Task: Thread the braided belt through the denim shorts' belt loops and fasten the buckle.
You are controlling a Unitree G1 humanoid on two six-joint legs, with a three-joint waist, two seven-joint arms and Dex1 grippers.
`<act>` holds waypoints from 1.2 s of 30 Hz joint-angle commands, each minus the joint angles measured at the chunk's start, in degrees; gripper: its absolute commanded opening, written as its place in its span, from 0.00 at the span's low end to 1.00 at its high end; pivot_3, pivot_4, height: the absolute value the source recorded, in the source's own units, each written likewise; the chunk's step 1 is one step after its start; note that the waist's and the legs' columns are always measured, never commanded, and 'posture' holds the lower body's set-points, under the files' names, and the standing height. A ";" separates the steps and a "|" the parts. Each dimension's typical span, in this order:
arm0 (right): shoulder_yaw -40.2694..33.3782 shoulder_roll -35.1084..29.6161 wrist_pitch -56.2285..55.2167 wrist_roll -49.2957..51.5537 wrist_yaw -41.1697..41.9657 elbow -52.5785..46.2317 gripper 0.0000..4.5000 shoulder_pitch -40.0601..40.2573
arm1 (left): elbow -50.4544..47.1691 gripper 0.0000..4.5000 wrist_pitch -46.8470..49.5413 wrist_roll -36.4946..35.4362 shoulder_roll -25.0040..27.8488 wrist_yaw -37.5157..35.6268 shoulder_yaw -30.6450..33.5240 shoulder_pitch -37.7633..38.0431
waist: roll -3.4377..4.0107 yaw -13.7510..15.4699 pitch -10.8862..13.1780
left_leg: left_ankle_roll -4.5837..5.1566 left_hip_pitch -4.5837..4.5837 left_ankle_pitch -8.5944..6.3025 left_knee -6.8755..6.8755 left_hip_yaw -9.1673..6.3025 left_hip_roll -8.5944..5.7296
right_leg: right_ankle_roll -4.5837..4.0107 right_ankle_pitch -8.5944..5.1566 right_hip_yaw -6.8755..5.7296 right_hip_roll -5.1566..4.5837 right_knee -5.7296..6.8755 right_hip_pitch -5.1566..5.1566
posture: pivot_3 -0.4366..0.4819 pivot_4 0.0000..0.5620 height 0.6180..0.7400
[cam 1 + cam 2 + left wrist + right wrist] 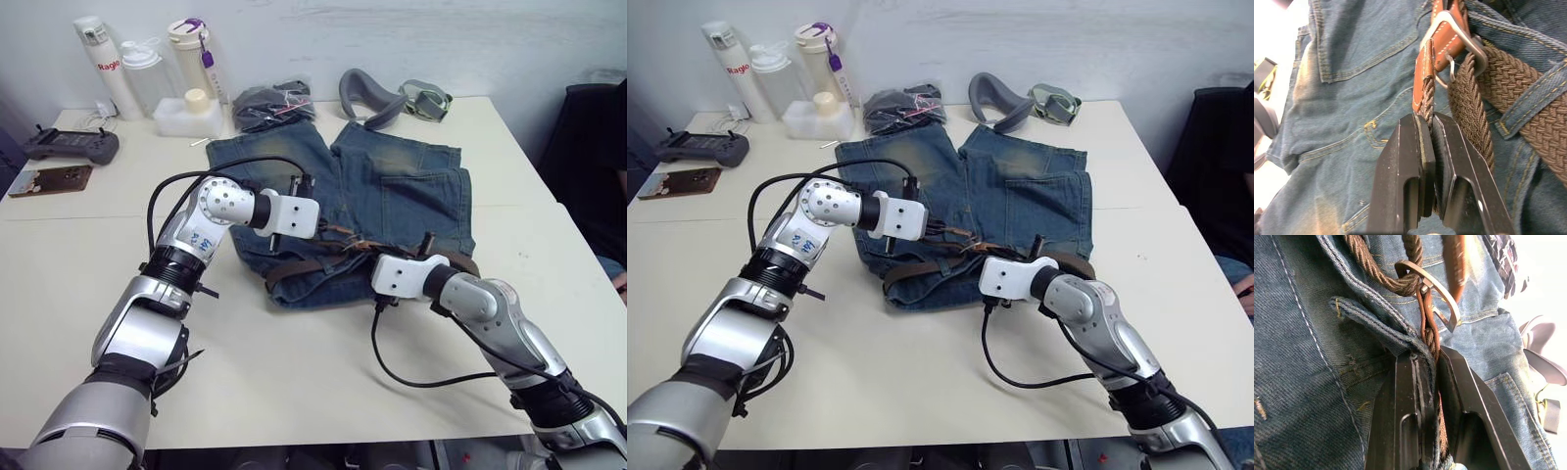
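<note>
Both pincers, left pincer (1430,142) and right pincer (1432,377), pinch the braided belt (1528,93) beside the buckle (1457,29); feeding the tip squarely should prevent snagging.

one denim shorts (392,186), one braided belt (304,266), three bottles (147,73)

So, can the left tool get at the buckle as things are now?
Probably yes: the left tool is shut on the belt tip, and the buckle lies just ahead with nothing between.

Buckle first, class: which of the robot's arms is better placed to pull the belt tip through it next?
Probably the left: its gripper pinches the braided belt near the tan tip, beside the buckle. The right gripper holds the belt against the denim shorts.
</note>
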 commanded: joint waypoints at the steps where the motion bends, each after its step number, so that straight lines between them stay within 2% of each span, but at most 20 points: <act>1: -1.04 0.31 -0.71 0.01 0.11 -1.18 0.00 -1.14 | -2.63 0.00 -0.84 -0.89 -0.11 -0.63 0.12 0.30 | 0.00 0.00 0.00 | 0.00 0.00 0.00 0.00 0.01 0.00 | 0.00 0.00 0.00 0.00 0.00 0.00 | 0.48 0.27 1.00; 14: -0.77 1.44 -1.11 0.23 0.99 -3.28 0.00 -2.41 | -0.46 0.00 -1.25 -0.24 -2.77 -0.14 -0.68 -0.92 | 0.00 -0.17 0.00 | -0.01 0.00 0.01 0.02 0.05 0.00 | 0.00 0.00 0.04 0.00 0.07 -0.05 | 0.48 0.27 1.00; 24: -0.14 1.90 -1.22 0.60 2.91 -4.35 0.00 0.59 | 1.94 0.00 4.92 1.84 -11.40 4.22 -2.26 -1.80 | 0.00 -0.32 0.00 | 0.03 0.01 0.02 0.03 0.20 0.00 | 0.00 0.00 0.15 0.01 0.18 -0.11 | 0.48 0.27 1.00; 31: -3.08 3.29 2.27 5.29 4.92 -6.67 0.00 3.35 | 1.42 0.00 8.16 1.83 -13.22 5.13 -1.74 -1.17 | -0.01 -0.07 0.00 | 0.06 0.00 0.04 0.04 0.32 0.00 | 0.00 0.00 0.26 0.00 0.23 -0.16 | 0.48 0.27 1.00; 33: -5.55 3.52 3.70 8.79 6.10 -7.54 0.23 4.93 | 1.10 0.00 8.63 1.91 -12.90 5.18 -1.66 -0.66 | -0.01 0.05 0.00 | 0.06 0.00 0.04 0.04 0.33 0.00 | 0.00 0.00 0.28 0.01 0.23 -0.17 | 0.48 0.27 1.00; 34: -7.17 3.21 4.21 10.23 6.50 -7.93 0.28 6.00 | 0.87 0.00 8.93 1.85 -12.65 5.14 -1.55 -0.34 | -0.01 0.13 0.00 | 0.06 0.00 0.04 0.04 0.34 0.00 | 0.00 0.00 0.29 0.01 0.23 -0.17 | 0.48 0.27 1.00; 36: -10.54 2.18 4.71 12.59 6.64 -8.89 0.49 8.15 | 0.44 0.00 9.20 1.86 -12.04 5.11 -1.45 0.15 | -0.01 0.20 0.00 | 0.07 0.00 0.03 0.04 0.36 0.00 | 0.00 0.00 0.31 0.01 0.22 -0.17 | 0.48 0.27 1.00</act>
